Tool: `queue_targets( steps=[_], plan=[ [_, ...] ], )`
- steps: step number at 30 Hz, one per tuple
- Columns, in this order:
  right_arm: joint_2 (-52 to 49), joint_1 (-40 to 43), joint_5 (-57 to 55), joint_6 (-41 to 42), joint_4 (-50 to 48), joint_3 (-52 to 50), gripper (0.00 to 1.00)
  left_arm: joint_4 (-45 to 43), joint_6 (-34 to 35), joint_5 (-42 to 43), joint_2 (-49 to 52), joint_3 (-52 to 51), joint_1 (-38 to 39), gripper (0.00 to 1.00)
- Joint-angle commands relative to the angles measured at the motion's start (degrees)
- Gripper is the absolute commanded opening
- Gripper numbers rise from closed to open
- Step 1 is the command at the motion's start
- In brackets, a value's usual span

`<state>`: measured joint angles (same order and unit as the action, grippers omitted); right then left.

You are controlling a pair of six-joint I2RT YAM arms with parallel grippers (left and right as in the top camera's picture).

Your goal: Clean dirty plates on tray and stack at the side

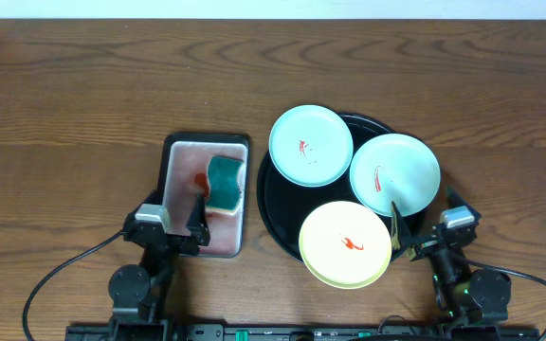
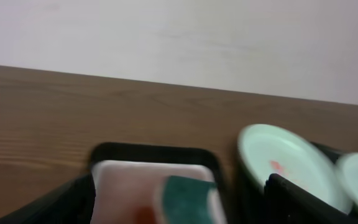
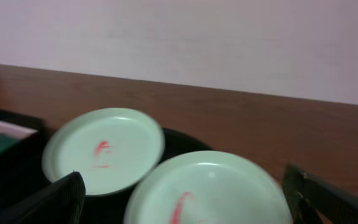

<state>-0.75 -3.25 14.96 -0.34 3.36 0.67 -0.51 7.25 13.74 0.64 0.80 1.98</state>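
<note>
The black round tray (image 1: 277,204) holds three plates. One mint plate (image 1: 311,145) is at its back left, a second mint plate (image 1: 394,174) at its right, and the yellow plate (image 1: 345,243) at its front. Each has a red smear. My left gripper (image 1: 180,210) is open and empty over the front of the rectangular tray. My right gripper (image 1: 423,220) is open and empty at the black tray's front right edge, next to the yellow plate. The right wrist view shows both mint plates (image 3: 103,150) (image 3: 207,190) between the open fingers (image 3: 185,196).
A silver-grey rectangular tray (image 1: 183,161) with a red stain stands left of the black tray. A green sponge (image 1: 224,182) lies in it, and also shows between the open fingers (image 2: 179,205) in the left wrist view (image 2: 185,198). Bare wood tabletop (image 1: 83,114) lies left and behind.
</note>
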Motion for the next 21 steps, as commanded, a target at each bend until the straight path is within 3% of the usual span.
queue_targets(
  steps=[1,5,12,14,18,21],
  plan=[
    [-0.2,-0.2,8.5,5.0,3.3,5.8,0.99,0.1,3.4,8.2,0.0,4.5,0.1,0.87],
    [-6.8,-0.2,8.5,5.0,16.0,19.7,0.99,2.4,3.6,9.7,4.7,14.2,0.1,0.87],
    [-32.8,-0.2,8.6,5.0,39.6,49.4,0.99,25.3,3.6,15.8,28.0,41.0,0.1,0.88],
    [-42.5,-0.2,10.4,3.9,46.6,60.5,0.99,35.8,3.6,17.9,38.6,52.6,0.1,0.87],
    [-52.3,-0.2,20.0,4.7,47.1,71.3,0.99,48.3,2.2,18.6,49.7,63.9,0.1,0.87],
    [-56.2,-0.2,30.3,5.9,47.0,73.7,0.99,52.3,1.6,18.7,53.7,65.8,0.1,0.87]
  ],
)
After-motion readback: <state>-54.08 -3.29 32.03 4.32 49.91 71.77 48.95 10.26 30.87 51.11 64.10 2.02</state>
